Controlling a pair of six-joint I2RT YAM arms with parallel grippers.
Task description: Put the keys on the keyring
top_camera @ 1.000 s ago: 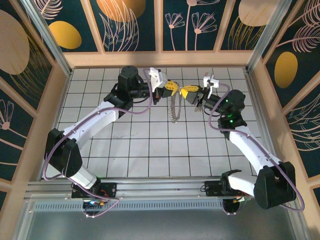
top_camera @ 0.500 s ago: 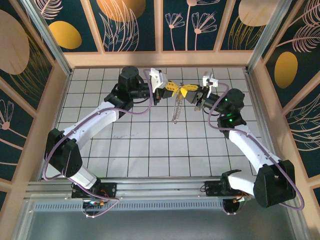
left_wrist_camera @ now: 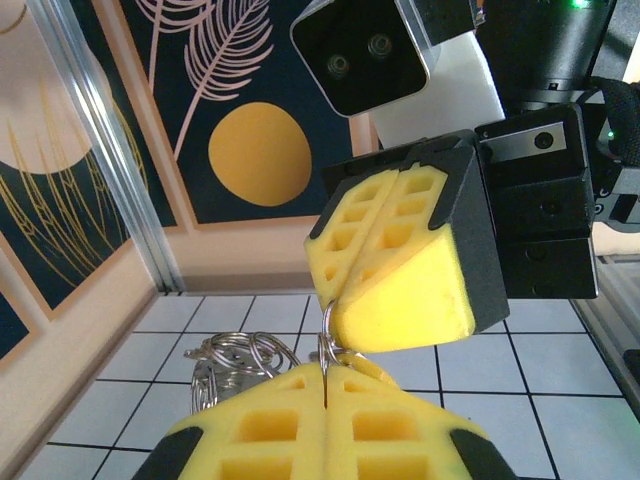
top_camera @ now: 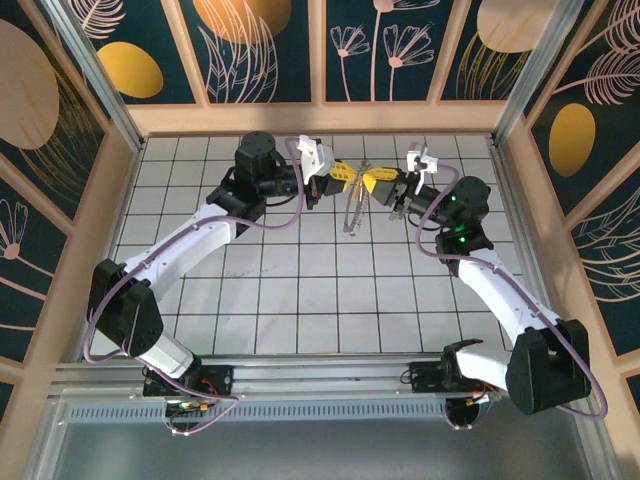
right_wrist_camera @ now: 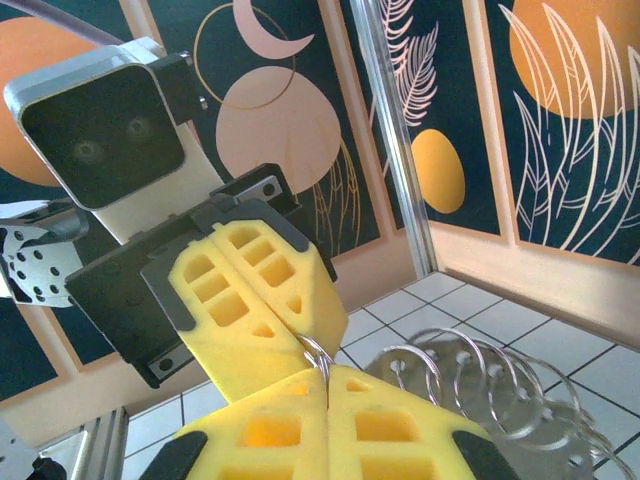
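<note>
Over the far middle of the tiled floor, my left gripper [top_camera: 347,173] and right gripper [top_camera: 377,180] meet tip to tip. Both are shut on the same small silvery ring [left_wrist_camera: 328,335] of the keyring [top_camera: 352,212], which hangs below them as a long narrow chain of loops. From the left wrist, my left gripper [left_wrist_camera: 325,378] pinches the ring from below and the right gripper's fingers [left_wrist_camera: 400,260] clamp it from above. From the right wrist, the ring [right_wrist_camera: 318,352] sits between my right gripper [right_wrist_camera: 327,385] and the left fingers [right_wrist_camera: 255,295]. A brass-gold sliver [left_wrist_camera: 388,368], possibly a key, peeks beside the ring.
More silver loops [right_wrist_camera: 470,375] with flat holed pieces dangle behind the right fingers, and a bunch of loops [left_wrist_camera: 232,352] hangs left of the left fingers. Wooden walls [top_camera: 320,118] with dark patterned panels enclose the white tiled floor [top_camera: 300,290]. A metal rail [top_camera: 330,375] runs along the near edge.
The two gripper tips have stayed close together over the far middle. The hanging keyring has swung slightly right and now hangs a little shorter. Both stay shut.
</note>
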